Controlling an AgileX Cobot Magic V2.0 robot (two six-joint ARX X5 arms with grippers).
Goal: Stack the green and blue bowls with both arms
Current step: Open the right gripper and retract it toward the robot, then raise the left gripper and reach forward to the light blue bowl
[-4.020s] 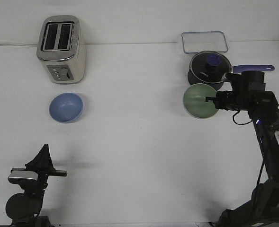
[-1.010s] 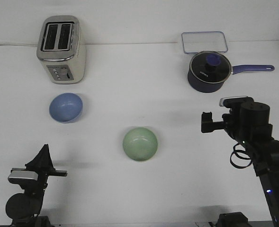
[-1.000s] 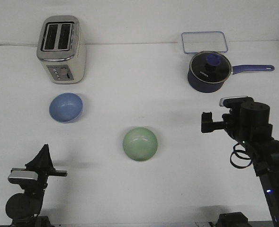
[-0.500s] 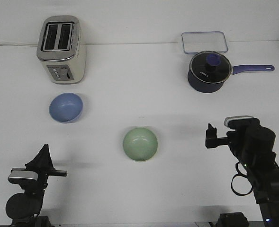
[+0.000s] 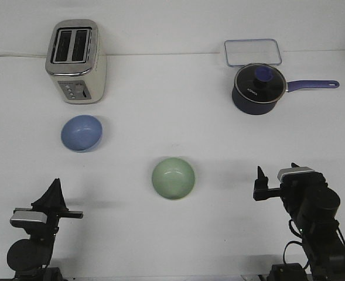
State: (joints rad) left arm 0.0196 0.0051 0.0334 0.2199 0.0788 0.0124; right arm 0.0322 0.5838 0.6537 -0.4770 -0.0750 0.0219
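Right gripper (image 5: 260,186), fully open, holds nothing and sits well right of the green bowl (image 5: 173,178); the blue bowl (image 5: 81,132) lies far left.

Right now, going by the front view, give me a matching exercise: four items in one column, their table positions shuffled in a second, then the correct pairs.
Items:
1. green bowl
2. blue bowl
3. toaster
4. saucepan

Positions:
A. far right, just in front of the clear container
B. far left corner
C. alone near the table's middle
D. left side, just in front of the toaster

Pairs: 1-C, 2-D, 3-B, 4-A
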